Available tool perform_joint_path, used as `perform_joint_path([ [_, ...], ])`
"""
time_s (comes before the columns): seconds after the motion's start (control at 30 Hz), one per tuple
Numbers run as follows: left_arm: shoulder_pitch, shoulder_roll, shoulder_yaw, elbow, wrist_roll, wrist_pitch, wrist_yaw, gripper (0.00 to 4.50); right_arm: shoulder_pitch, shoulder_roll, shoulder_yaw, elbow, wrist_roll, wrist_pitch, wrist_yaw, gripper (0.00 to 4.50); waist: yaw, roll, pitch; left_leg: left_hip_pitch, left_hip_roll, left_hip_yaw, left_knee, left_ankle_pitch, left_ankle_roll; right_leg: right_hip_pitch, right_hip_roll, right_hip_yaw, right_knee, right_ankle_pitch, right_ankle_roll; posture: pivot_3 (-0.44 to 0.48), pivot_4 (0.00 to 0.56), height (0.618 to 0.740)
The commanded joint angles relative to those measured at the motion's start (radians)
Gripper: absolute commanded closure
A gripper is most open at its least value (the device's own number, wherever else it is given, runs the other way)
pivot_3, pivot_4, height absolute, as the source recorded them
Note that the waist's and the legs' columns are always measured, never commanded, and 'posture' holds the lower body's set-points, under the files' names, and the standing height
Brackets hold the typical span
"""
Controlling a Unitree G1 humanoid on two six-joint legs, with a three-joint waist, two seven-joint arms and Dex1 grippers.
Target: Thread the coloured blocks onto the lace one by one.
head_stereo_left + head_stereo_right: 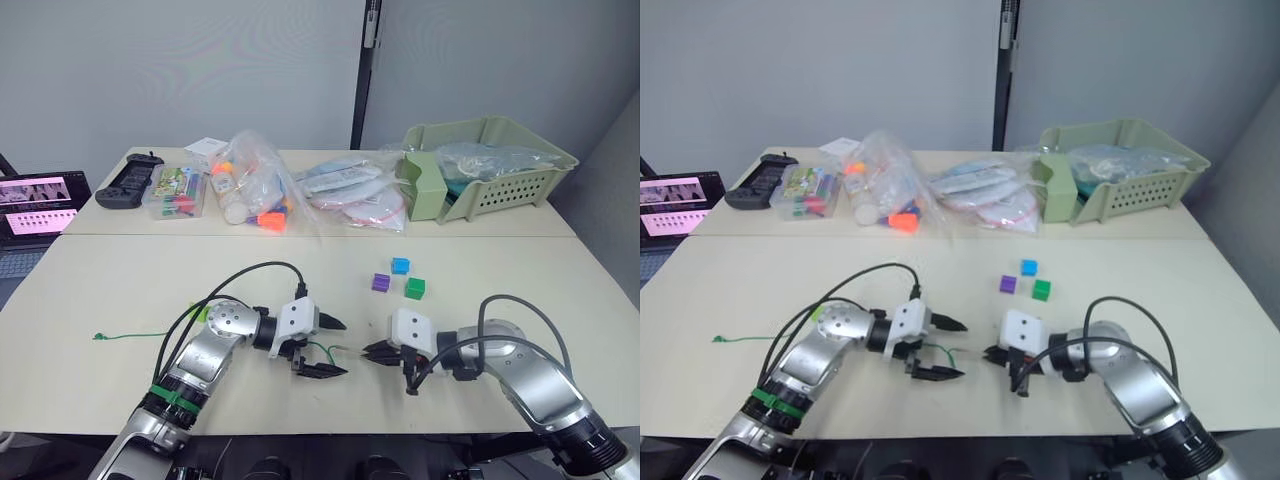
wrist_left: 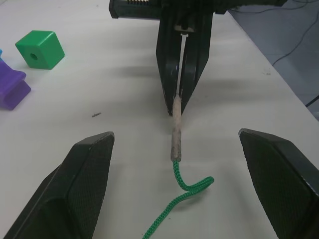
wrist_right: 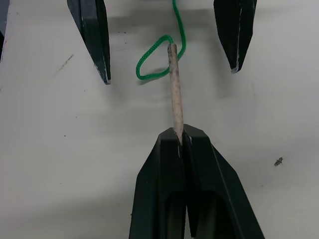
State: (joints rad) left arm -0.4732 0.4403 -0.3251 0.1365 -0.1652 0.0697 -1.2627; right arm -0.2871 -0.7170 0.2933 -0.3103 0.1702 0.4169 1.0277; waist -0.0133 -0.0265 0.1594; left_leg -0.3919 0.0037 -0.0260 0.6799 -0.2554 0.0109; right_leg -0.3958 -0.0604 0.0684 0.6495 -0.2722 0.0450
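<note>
Right gripper (image 3: 177, 142): its two black fingers are pressed together on the pale stiff tip (image 3: 174, 89) of the thin green lace (image 1: 130, 335), pinching only the tip's end, so most of the tip sticks out free toward the other arm.
Left gripper (image 1: 330, 347): spread wide, one finger on either side of the lace and touching nothing; it faces the right gripper head-on over the near edge of the cream table (image 1: 100, 280).
Lace position: from the pinched tip the cord makes a small loop between the left fingers, then runs off to the robot's left across the table to its small knotted far end.
Blocks: a purple plastic cube (image 1: 380, 282), a blue cube (image 1: 400, 265) and a dark green cube (image 1: 415, 288) with a round hole through it sit close together beyond the grippers, well apart from the lace. None is on the lace.
Handling: the cord looks limp and light, likely to kink or coil if pushed; only the stiff tip can be steered into a hole. The cubes look light, hard and smooth, liable to skid or twist.
Where to grip: a cube by two flat sides with the hole left open; the tip far enough back to leave its point bare.
</note>
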Motion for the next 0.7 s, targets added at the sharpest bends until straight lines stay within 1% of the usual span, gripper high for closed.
perform_joint_path([
  [0.03, -0.026, -0.013, -0.002, -0.010, -0.008, 0.000, 0.000, 0.83, -0.014, 0.001, -0.008, -0.025, 0.000, -0.001, 0.000, 4.50, 0.000, 0.000, 0.000, 0.000, 0.000, 0.000, 0.000, 0.000, 0.000, 0.000, 0.000, 0.000, 0.000, 0.000, 0.000, 0.000, 0.150, 0.740],
  [0.2, -0.023, -0.014, 0.000, -0.023, -0.008, 0.013, 0.005, 2.47, -0.005, -0.004, -0.007, -0.028, 0.001, -0.004, -0.003, 4.50, 0.001, 0.000, 0.000, 0.000, -0.001, 0.000, 0.000, 0.000, 0.000, 0.000, -0.001, 0.000, 0.000, 0.000, 0.000, 0.000, 0.150, 0.740],
  [0.27, -0.024, -0.013, -0.002, -0.020, 0.001, 0.009, 0.011, 2.89, -0.003, -0.005, -0.007, -0.028, 0.001, -0.004, -0.003, 4.50, 0.001, 0.000, 0.000, 0.000, -0.001, 0.000, 0.000, 0.000, 0.000, 0.000, -0.001, 0.000, 0.000, 0.000, 0.000, 0.000, 0.150, 0.740],
  [0.3, -0.025, -0.013, -0.002, -0.017, 0.004, 0.007, 0.013, 3.40, -0.003, -0.005, -0.007, -0.028, 0.001, -0.004, -0.003, 4.50, 0.001, 0.000, 0.000, 0.000, -0.001, 0.000, 0.000, 0.000, 0.000, 0.000, -0.001, 0.000, 0.000, 0.000, 0.000, 0.000, 0.150, 0.740],
  [0.37, -0.027, -0.013, -0.003, -0.013, 0.008, 0.007, 0.018, 4.12, -0.003, -0.005, -0.007, -0.028, 0.001, -0.003, -0.003, 4.50, 0.001, 0.000, 0.000, 0.000, -0.001, 0.000, 0.000, 0.000, 0.000, 0.000, -0.001, 0.000, 0.000, 0.000, 0.000, 0.000, 0.150, 0.740],
  [0.4, -0.029, -0.013, -0.003, -0.009, 0.013, 0.005, 0.024, 4.36, -0.003, -0.005, -0.006, -0.027, 0.001, -0.004, -0.002, 4.50, 0.001, 0.000, 0.000, 0.000, -0.001, 0.000, 0.000, 0.000, 0.000, 0.000, -0.001, 0.000, 0.000, 0.000, 0.000, 0.000, 0.150, 0.740],
  [0.43, -0.029, -0.012, -0.002, -0.008, 0.016, 0.003, 0.027, 4.47, -0.002, -0.005, -0.005, -0.028, 0.000, -0.004, -0.002, 4.50, 0.001, 0.000, 0.000, 0.000, -0.001, 0.000, 0.000, 0.000, 0.000, 0.000, -0.001, 0.000, 0.000, 0.000, 0.000, 0.000, 0.150, 0.740],
  [0.7, -0.031, -0.004, -0.005, 0.003, 0.031, -0.011, 0.032, 4.47, -0.002, -0.006, -0.005, -0.030, 0.001, -0.003, -0.002, 4.50, 0.001, 0.000, 0.000, 0.000, -0.001, 0.000, 0.000, 0.000, 0.000, 0.000, -0.001, 0.000, 0.000, 0.000, 0.000, 0.000, 0.150, 0.740],
])
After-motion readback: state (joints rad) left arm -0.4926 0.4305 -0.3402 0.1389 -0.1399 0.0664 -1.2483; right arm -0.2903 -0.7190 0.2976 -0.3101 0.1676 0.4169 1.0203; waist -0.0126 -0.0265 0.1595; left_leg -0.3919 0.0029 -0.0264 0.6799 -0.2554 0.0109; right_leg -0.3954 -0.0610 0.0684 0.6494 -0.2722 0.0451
